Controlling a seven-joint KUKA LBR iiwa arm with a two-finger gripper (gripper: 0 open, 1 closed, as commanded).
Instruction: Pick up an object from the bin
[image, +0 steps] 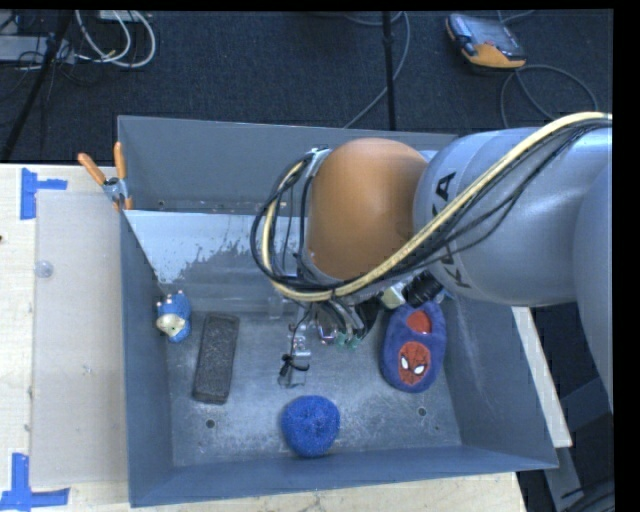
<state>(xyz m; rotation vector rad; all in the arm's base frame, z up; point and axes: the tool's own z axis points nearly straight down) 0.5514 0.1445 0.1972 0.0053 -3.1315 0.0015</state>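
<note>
My gripper (292, 368) hangs below the orange dome near the middle of the bin, its fingertips close together just above the bare floor with nothing seen between them. A blue fuzzy ball (309, 425) lies a little in front of it, near the bin's front wall. To the right of the gripper lies a blue Spider-Man slipper (411, 350), partly under the arm. A dark grey rectangular sponge (215, 357) lies to the left of the gripper.
A small blue and yellow toy figure (173, 316) sits by the left wall. The arm and its cables cover the bin's back right part.
</note>
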